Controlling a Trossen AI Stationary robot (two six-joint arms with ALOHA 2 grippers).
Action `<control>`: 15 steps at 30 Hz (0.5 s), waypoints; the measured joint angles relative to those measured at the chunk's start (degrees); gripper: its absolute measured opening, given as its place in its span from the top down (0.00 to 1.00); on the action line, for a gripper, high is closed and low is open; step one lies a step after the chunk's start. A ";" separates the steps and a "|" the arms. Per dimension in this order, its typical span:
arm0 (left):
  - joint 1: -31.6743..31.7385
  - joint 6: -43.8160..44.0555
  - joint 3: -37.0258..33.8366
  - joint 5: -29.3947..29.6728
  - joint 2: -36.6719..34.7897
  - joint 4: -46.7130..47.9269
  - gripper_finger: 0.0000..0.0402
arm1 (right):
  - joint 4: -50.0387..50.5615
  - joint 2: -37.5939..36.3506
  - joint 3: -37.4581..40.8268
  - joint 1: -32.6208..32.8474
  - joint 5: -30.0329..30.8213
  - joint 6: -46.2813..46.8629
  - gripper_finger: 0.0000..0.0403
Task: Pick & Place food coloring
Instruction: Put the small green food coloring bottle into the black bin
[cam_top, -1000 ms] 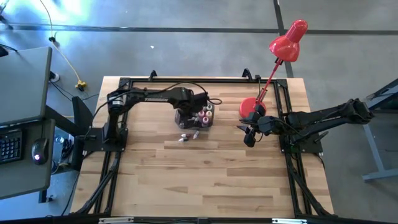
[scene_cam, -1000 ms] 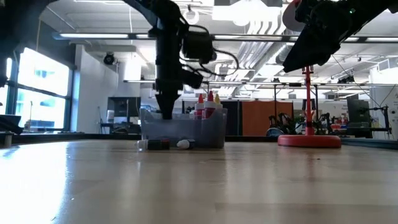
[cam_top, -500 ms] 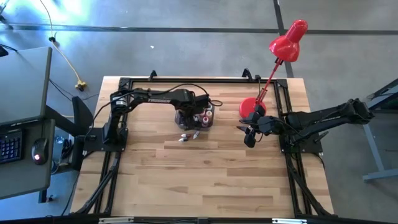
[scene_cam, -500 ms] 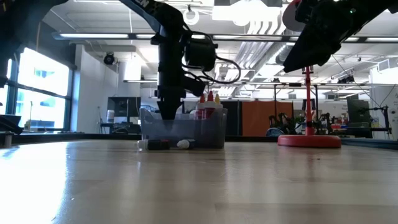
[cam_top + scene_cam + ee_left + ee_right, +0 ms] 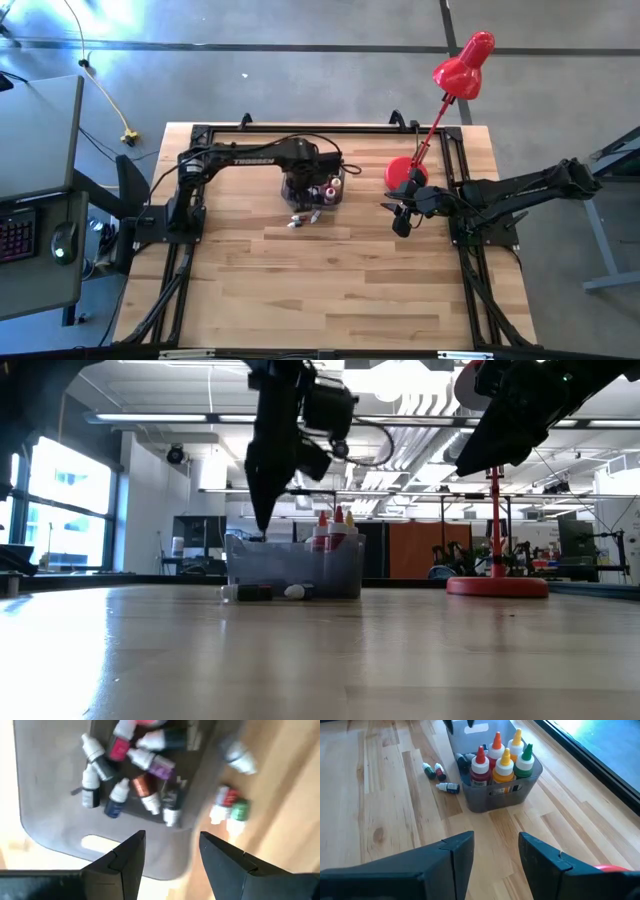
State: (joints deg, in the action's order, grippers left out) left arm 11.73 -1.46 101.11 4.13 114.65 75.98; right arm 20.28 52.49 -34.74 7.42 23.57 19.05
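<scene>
- We'd say this one's mostly done: the bulk of the food coloring (image 5: 497,762) already sits in the grey bin (image 5: 507,790) near the back middle of the counter (image 5: 330,290).
- Right wrist view shows five stubby bottles standing upright at one end of the bin, tops red, orange, yellow and green.
- Left wrist view shows a heap of slim vials (image 5: 125,770) lying loose on the bin floor at the other end, roughly eight of them, hard to count exactly.
- What's left: three small vials (image 5: 440,777) on the counter just beside the bin's long wall. They look like one green-labelled, one red-labelled and one dark one lying on its side.
- Our left gripper (image 5: 167,857) hangs above the bin, jaws spread and holding nothing, so our guess is the next grab goes for those strays.
- Our right gripper (image 5: 495,852) waits off to the side near the red desk lamp (image 5: 455,75), well apart from the bin, jaws also spread and empty.
- Labels: the vials have coloured wraps, but no brand or text is readable in any view. The bin has a handle cut-out in its end wall, and no writing on it can be made out.
</scene>
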 joint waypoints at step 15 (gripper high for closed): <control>-17.80 13.33 1.60 5.73 -2.90 11.93 0.54 | 0.10 0.00 0.00 0.00 0.00 0.58 0.63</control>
State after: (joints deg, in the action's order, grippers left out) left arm -6.07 11.87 102.71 9.86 111.75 87.91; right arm 20.38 52.49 -34.74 7.42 23.57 19.63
